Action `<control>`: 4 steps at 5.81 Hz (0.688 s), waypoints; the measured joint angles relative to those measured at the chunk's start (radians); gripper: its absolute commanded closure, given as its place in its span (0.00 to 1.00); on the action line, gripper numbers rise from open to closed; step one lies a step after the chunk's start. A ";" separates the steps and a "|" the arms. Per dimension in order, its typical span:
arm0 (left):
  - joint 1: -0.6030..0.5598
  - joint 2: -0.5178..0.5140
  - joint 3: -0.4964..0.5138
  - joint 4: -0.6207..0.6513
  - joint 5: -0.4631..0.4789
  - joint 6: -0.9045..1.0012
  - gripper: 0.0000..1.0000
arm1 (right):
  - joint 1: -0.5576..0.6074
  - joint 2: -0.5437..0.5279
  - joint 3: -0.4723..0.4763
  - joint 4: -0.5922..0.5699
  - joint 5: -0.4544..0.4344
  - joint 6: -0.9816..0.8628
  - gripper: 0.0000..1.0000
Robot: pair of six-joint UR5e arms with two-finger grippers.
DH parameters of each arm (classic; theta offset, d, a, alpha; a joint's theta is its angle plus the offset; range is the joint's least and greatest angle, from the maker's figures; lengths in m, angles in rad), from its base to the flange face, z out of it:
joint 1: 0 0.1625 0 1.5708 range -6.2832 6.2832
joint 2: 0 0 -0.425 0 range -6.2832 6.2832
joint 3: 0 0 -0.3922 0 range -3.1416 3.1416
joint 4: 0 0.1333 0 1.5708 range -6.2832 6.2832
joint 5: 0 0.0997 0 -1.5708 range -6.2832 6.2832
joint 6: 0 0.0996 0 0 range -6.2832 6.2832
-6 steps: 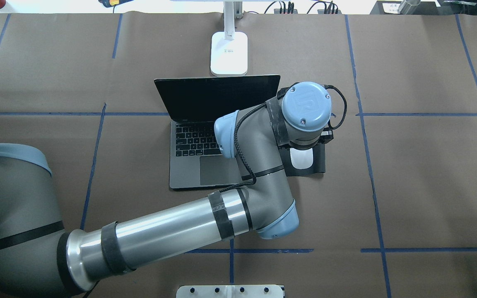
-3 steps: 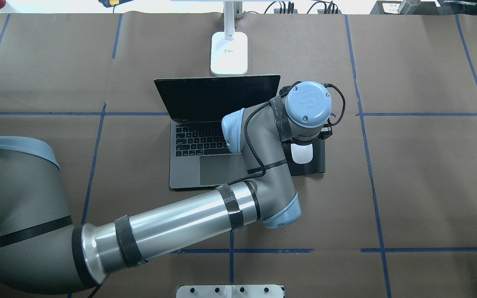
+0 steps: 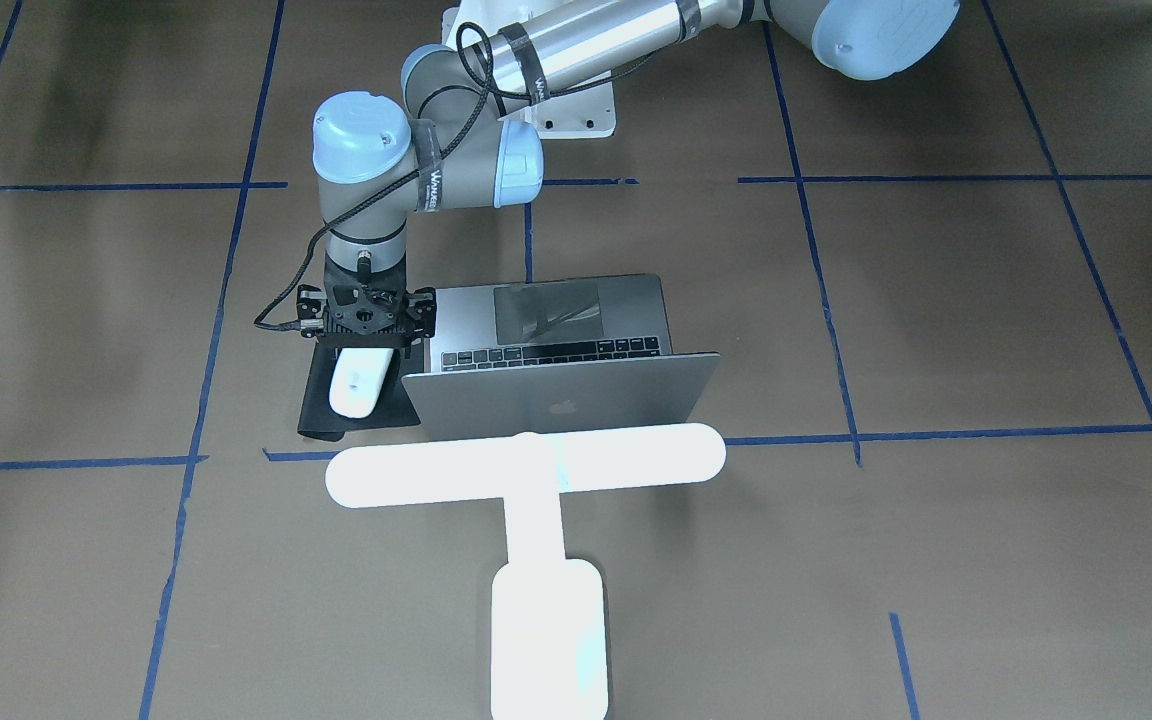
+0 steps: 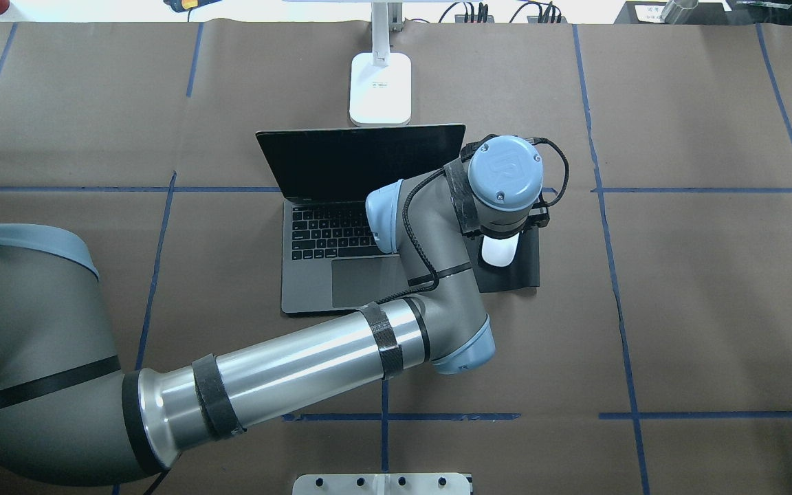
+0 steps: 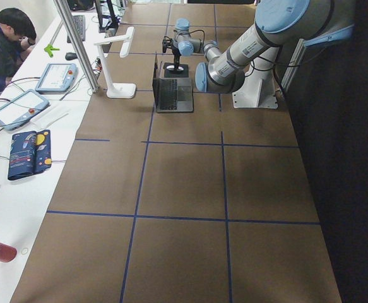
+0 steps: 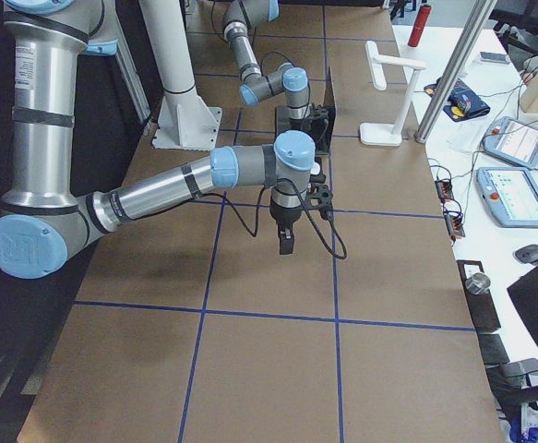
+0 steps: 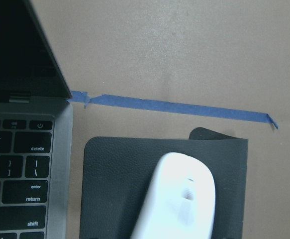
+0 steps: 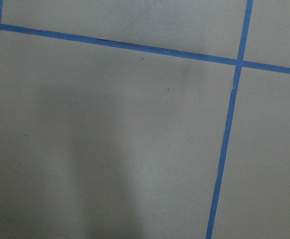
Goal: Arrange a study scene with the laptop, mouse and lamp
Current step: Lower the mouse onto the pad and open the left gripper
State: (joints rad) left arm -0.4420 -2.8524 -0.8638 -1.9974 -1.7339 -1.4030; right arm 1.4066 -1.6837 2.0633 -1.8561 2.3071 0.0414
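The silver-grey laptop (image 4: 327, 275) stands open at mid-table, its logo lid (image 3: 561, 400) facing the front camera. The glowing white lamp (image 3: 526, 465) stands behind it, its base (image 4: 380, 86) at the far edge. The white mouse (image 4: 499, 254) lies on a black pad (image 4: 526, 271) right of the laptop. It also shows in the front view (image 3: 354, 385) and the left wrist view (image 7: 182, 199). My left gripper (image 3: 366, 345) points down and is open above the mouse; my wrist hides it from overhead. My right gripper (image 6: 286, 245) hangs over bare table; I cannot tell if it is open or shut.
A white flared pedestal (image 4: 382, 483) is bolted at the table's near edge. Blue tape lines (image 4: 602, 206) cross the brown table cover. An operator's bench with tablets (image 5: 19, 107) runs along the far side.
My left wrist shifted a little toward the far side, and the mouse moved the same way on the pad. The pad, laptop and lamp stayed put.
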 measured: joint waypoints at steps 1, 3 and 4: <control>-0.006 -0.001 -0.004 -0.003 -0.003 -0.010 0.00 | 0.000 0.001 -0.002 0.000 0.000 0.000 0.00; -0.025 0.022 -0.067 0.024 -0.093 -0.036 0.00 | 0.010 0.002 -0.010 0.001 0.000 0.000 0.00; -0.031 0.087 -0.187 0.083 -0.140 -0.041 0.00 | 0.016 0.006 -0.016 0.001 0.000 0.002 0.00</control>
State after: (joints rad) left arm -0.4727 -2.7654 -1.0508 -1.9142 -1.8736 -1.4445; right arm 1.4225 -1.6780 2.0477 -1.8551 2.3071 0.0434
